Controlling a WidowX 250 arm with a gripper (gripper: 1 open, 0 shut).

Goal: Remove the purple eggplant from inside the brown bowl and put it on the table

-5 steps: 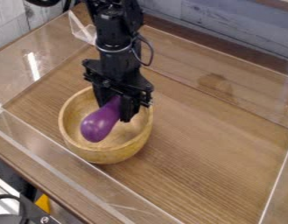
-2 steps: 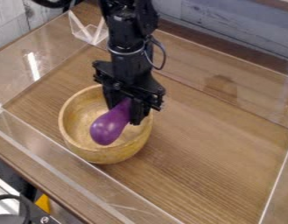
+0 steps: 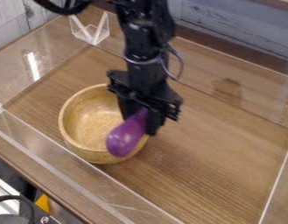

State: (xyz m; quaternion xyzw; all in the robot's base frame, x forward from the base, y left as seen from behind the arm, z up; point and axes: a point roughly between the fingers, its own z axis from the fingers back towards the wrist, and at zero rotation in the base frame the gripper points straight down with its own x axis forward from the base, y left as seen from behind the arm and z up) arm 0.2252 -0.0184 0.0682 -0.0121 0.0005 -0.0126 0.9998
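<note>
The purple eggplant (image 3: 126, 138) comes nearest, its fatter end toward the camera, overlapping the near right part of the bowl's rim in this view; whether it touches the rim cannot be told. Its skin is glossy, so it is probably a light, stiff toy, slippery enough to twist if pinched off-centre, yet unlikely to bruise. The best hold is likely across the body near its middle, as a grip only at the narrow end lets the fat end swing. Behind it, the pincer (image 3: 136, 117) is closed on the upper, farther end, so a gentle, level lowering seems wise. The brown bowl (image 3: 71, 127) sits to the left, and the table (image 3: 216, 105) stretches away beyond.
</note>
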